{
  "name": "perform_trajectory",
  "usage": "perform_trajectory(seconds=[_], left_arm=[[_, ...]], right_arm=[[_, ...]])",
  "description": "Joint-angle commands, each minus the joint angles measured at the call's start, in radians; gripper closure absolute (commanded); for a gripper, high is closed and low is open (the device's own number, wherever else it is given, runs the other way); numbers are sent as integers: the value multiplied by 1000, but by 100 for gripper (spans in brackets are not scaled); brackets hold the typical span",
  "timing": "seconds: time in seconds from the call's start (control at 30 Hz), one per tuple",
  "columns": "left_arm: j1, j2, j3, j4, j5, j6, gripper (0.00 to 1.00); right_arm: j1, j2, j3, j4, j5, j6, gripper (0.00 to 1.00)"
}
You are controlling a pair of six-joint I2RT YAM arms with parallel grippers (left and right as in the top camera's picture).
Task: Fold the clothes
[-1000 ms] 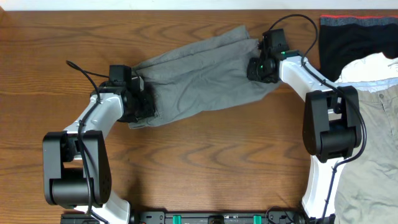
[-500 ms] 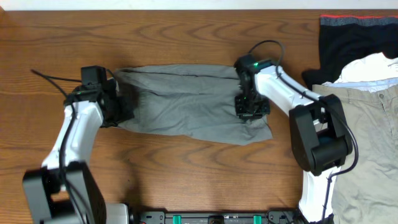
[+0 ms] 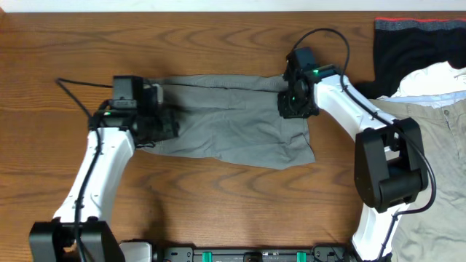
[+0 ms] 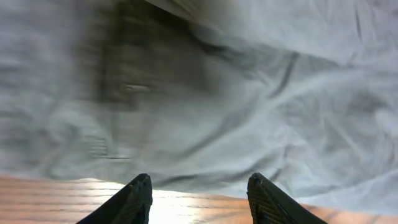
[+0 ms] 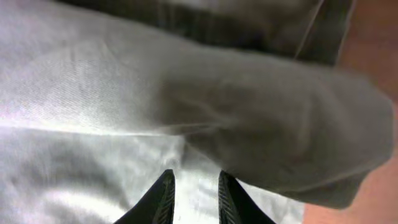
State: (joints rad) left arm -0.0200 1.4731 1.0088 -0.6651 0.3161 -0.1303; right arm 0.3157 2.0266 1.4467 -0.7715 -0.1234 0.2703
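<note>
The clothes, a pair of medium-grey shorts (image 3: 226,120), lie spread flat on the wooden table (image 3: 218,211) between my two arms. My left gripper (image 3: 164,124) sits at their left end. In the left wrist view it (image 4: 200,178) is open, with bare wood between its fingertips and the grey cloth (image 4: 217,93) just ahead. My right gripper (image 3: 295,105) hovers over the shorts' upper right corner. The right wrist view shows it (image 5: 196,174) with its fingers a narrow gap apart above the cloth (image 5: 112,93), and nothing pinched between them.
A black garment with a red edge (image 3: 411,44) lies at the far right corner. Pale beige trousers (image 3: 437,145) are heaped along the right side, with a white item (image 3: 437,76) on top. Bare wood runs along the front of the table.
A second ago the shorts lay stretched at a slant on the table between both grippers. They now lie flat, the left jaws have widened off the cloth, and the right gripper has moved back to the upper right corner.
</note>
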Motion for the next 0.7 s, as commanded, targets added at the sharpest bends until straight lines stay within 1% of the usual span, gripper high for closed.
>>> perform_trajectory(seconds=[0.0,0.1,0.2,0.3,0.4,0.53,0.6,0.67], left_arm=[[-32,32,6,-3,15,3,48],[-38,40,6,-4,12,3,48],[-37,40,6,-4,12,3,48],[-37,40,6,-9,12,3,48],[-37,40,6,-18,12,2,48],[-37,40,6,-27,12,3,48],[-37,40,6,-30,12,3,48],[-37,40,6,-30,12,3,48]], right_arm=[[-3,29,-2,43,0,-15,81],[-3,59,-2,133,48,6,87],[-5,90,-2,275,63,6,89],[-12,95,-2,451,60,17,87],[-20,94,10,564,55,18,85],[-42,92,38,595,55,13,86],[-65,85,68,571,19,-10,87],[-89,69,109,494,-47,-61,85]])
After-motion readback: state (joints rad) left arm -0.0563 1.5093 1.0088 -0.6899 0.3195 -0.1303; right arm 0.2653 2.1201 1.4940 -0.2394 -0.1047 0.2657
